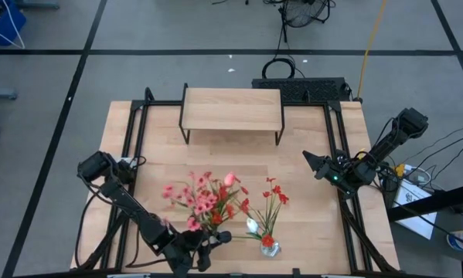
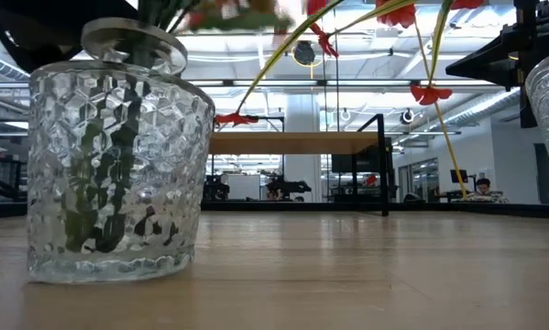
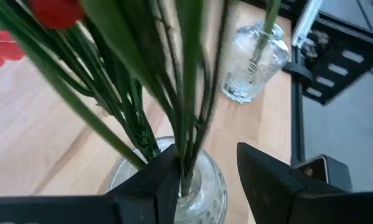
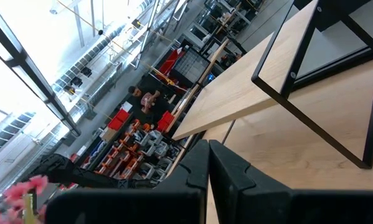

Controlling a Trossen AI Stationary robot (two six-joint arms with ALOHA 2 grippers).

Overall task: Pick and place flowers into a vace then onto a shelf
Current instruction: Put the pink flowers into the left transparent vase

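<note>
At the bottom centre of the high view, two glass vases (image 1: 216,236) (image 1: 269,247) on the table (image 1: 308,216) hold flowers (image 1: 204,199). The left hand (image 3: 202,174), fingers apart, straddles the stems. The right hand (image 4: 206,163) is closed; the shelf (image 1: 231,108) stands top centre.

Two glass vases (image 2: 114,156) (image 1: 268,245), two flower bunches (image 1: 204,199) (image 1: 273,197), one shelf (image 1: 232,108), two arms.

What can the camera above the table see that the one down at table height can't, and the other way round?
Only the high view shows both arms clearly: the left gripper open around the stems at the near edge, the right gripper shut, waiting at the right side. It also shows more of the second vase.

Only the low view shows the glass vase close up with its faceted wall, and the room behind.

Both show the flowers, the shelf and the table.
</note>
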